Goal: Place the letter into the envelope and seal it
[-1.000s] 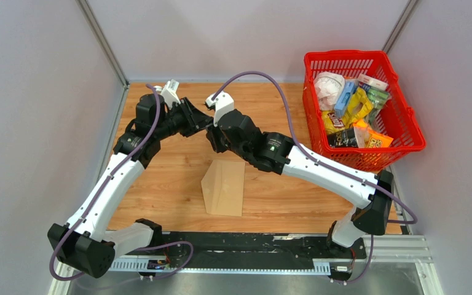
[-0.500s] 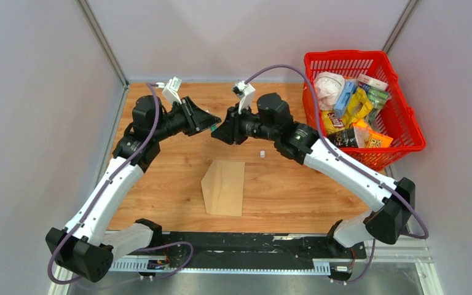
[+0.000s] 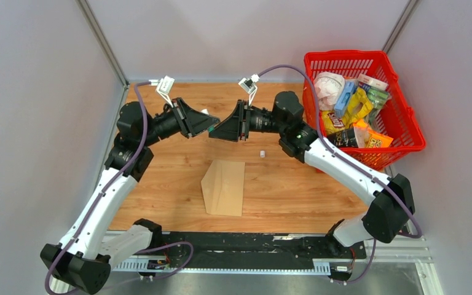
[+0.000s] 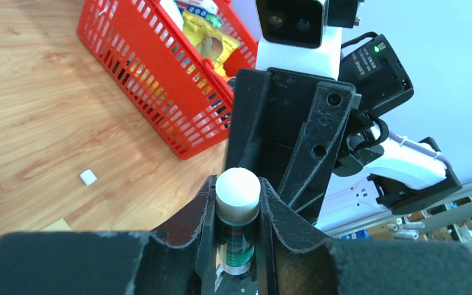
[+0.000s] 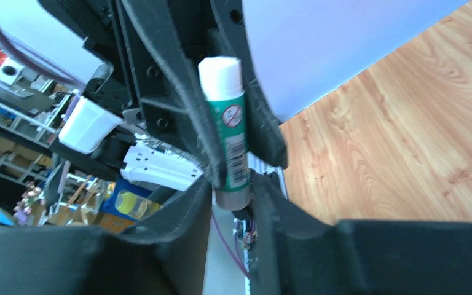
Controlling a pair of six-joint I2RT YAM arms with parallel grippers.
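Sealing stage, glue preparation. The envelope (image 3: 224, 187) lies flat on the table (image 3: 283, 196) in front of the two arm bases, well apart from both grippers, with its pointed flap projecting toward the left and not folded shut. You see no letter anywhere in these views, so it is probably already inside, though the frames cannot confirm that. The left gripper (image 3: 208, 126) and the right gripper (image 3: 219, 131) meet tip to tip in the air above the far half of the table. The left jaws stand narrow, clamped along the green body of a glue stick (image 5: 232, 141). The right jaws, a little wider and opening, bracket the end of the stick that reaches the left fingertips. A small white piece (image 3: 262, 152) rests on the wood just below the right wrist. It may be a cap, but it is too small for you to tell. The red basket (image 3: 344, 55) of packets at far right plays no part. The step in hand reads as readying the stick, either uncapping it or twisting out glue. Your next move calls for one arm to release the stick and the other to carry its glue end down to the flap. Stroke it lightly along the flap's edges, steadying the thin envelope so that it does not slide, then fold and press.
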